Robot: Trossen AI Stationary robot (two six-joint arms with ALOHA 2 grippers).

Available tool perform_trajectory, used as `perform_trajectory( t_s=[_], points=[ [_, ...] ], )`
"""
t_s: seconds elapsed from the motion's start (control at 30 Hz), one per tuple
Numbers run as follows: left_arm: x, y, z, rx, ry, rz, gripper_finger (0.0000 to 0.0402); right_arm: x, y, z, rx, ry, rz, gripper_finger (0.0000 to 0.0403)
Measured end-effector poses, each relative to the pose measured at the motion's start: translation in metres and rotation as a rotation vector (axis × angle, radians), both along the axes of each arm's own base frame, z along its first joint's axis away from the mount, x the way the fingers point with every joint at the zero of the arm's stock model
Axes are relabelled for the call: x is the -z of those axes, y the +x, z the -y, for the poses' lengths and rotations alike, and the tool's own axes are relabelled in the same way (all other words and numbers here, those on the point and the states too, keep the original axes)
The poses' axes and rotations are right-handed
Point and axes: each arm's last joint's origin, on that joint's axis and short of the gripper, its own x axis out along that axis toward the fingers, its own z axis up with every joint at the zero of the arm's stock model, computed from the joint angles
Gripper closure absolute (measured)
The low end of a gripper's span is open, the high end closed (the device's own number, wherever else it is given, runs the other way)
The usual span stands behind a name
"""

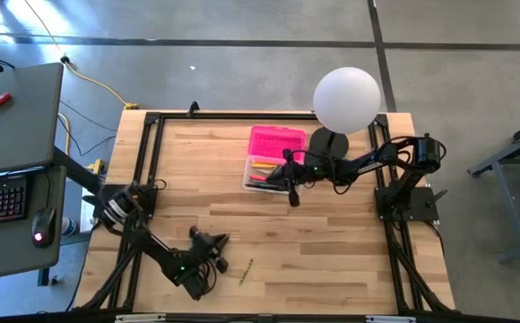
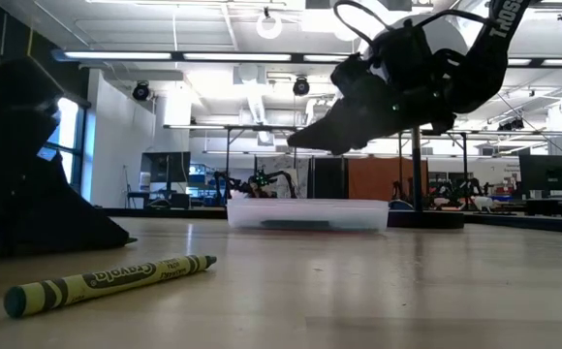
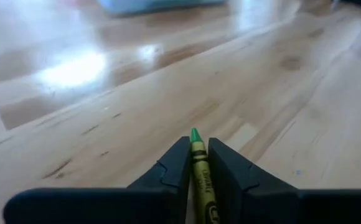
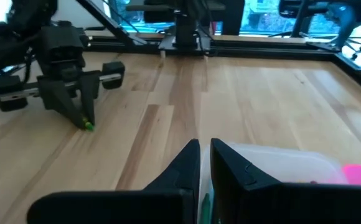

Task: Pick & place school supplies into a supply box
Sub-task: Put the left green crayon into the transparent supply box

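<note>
High view: straight down over whole surface (image 1: 269, 242). Low view: surface-level, facing room. 2 wrist views look forward close along the wood. All 4 share the box (image 2: 307, 214).

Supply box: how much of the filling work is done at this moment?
Done: several supplies already lie in the supply box, whose pink lid is open. In hand: the left gripper has its jaws on a green crayon, low at the table; the right gripper hangs over the box. Left: one olive crayon on the table.
</note>
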Motion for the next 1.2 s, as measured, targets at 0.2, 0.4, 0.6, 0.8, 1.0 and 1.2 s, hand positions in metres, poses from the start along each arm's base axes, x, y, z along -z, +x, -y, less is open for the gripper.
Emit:
perform_trajectory(
  t_s=[0.2,0.4,0.6,0.8,1.0,1.2],
  points=[
    [0.010,0.001,0.004,0.026,0.065,-0.015,0.0312,0.004,-0.001,-0.001,-0.015,-0.009,-0.040,0.0386],
    [0.008,0.003,0.006,0.019,0.070,-0.029,0.0312,0.005,-0.001,-0.003,-0.017,0.012,-0.053,0.0386],
    [0.008,0.002,0.007,0.012,0.051,-0.021,0.0314,0.005,0.001,-0.015,-0.062,0.003,-0.053,0.0386],
    [0.007,0.005,0.008,0.008,0.036,0.015,0.0359,0.005,0.003,-0.043,-0.168,-0.008,-0.051,0.0386],
    [-0.007,0.025,0.020,-0.027,-0.007,0.059,0.0364,0.006,0.000,-0.091,-0.355,0.059,-0.082,0.0387],
    [-0.061,0.059,0.016,-0.113,-0.134,-0.036,0.0356,0.004,-0.006,-0.130,-0.409,0.077,-0.074,0.0386]
  ],
)
